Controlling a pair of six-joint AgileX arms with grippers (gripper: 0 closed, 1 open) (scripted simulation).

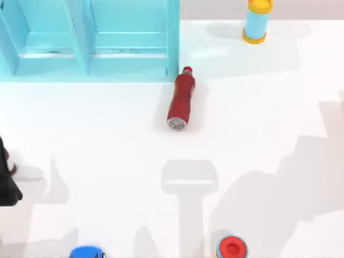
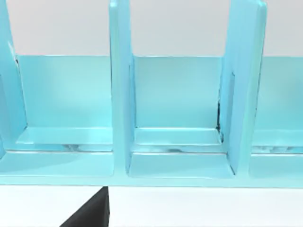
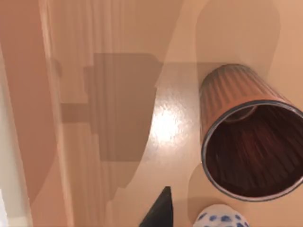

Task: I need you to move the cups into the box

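Your right gripper's dark fingertip (image 3: 158,210) juts toward the brown cup (image 3: 248,142); whether it's spread, you cannot tell. That cup stands upright, mouth open, with the blue-patterned white cup (image 3: 218,218) just beside it. The left arm (image 1: 6,180) sits at the desk's left edge, facing the blue box (image 2: 175,165). The right arm looks nearer the cups.

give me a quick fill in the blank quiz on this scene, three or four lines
1. The red bottle is lying on its ____ on the white table.
2. The light-blue cylinder with yellow ends stands near the table's far ____ corner in the top view.
3. The box with compartments is coloured ____.
4. In the right wrist view, the reddish-brown cup sits beside a white cup with a ____ pattern.

Missing words: side; right; light blue; blue
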